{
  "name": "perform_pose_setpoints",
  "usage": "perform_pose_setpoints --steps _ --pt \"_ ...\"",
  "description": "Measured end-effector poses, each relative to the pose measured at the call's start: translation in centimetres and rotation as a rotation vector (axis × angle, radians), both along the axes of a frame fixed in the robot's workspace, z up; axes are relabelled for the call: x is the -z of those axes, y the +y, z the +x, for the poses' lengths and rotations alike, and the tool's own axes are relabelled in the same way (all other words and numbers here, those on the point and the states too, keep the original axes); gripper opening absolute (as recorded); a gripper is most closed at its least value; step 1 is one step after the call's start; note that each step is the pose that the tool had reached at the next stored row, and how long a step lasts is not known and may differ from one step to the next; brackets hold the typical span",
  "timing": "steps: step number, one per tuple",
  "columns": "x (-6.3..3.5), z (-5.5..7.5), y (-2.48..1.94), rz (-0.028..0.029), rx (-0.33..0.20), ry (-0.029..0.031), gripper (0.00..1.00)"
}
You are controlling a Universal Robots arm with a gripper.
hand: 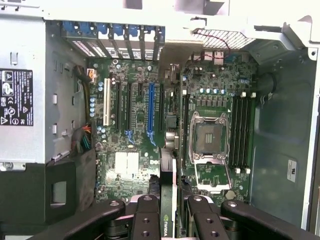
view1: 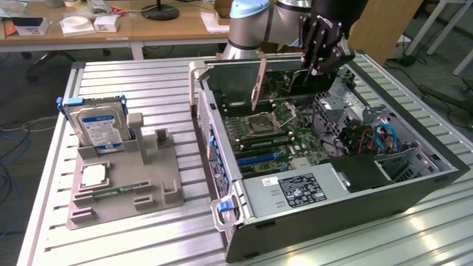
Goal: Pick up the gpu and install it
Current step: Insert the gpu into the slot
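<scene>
My gripper (view1: 319, 67) is shut on the gpu (view1: 289, 83) and holds it upright over the open computer case (view1: 414, 183). The card's copper-coloured end bracket (view1: 258, 83) hangs toward the case's rear wall. In the wrist view the gpu (hand: 167, 225) shows edge-on between my two black fingers (hand: 147, 220), with a green logo on its top edge. It hangs above the motherboard (hand: 135, 165), close beside the long blue slot (hand: 151, 115) and apart from it.
The case lies open on a slatted metal table (view1: 148, 88). Inside are the CPU socket (hand: 210, 137), memory slots (hand: 241, 130), a power supply (view1: 296, 188) and drive cage cables (view1: 384, 138). A grey stand (view1: 126, 183) holds a blue-labelled hard drive (view1: 96, 124) and a memory stick (view1: 111, 192).
</scene>
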State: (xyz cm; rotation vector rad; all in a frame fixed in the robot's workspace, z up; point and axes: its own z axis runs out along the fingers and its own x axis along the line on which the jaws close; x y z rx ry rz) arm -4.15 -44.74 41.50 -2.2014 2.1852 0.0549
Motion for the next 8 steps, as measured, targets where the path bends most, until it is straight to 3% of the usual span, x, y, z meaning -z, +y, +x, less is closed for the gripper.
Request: perform_pose_setpoints --steps 8 --pt "0.35 -0.32 0.01 -0.0001 0.022 0.0 0.26"
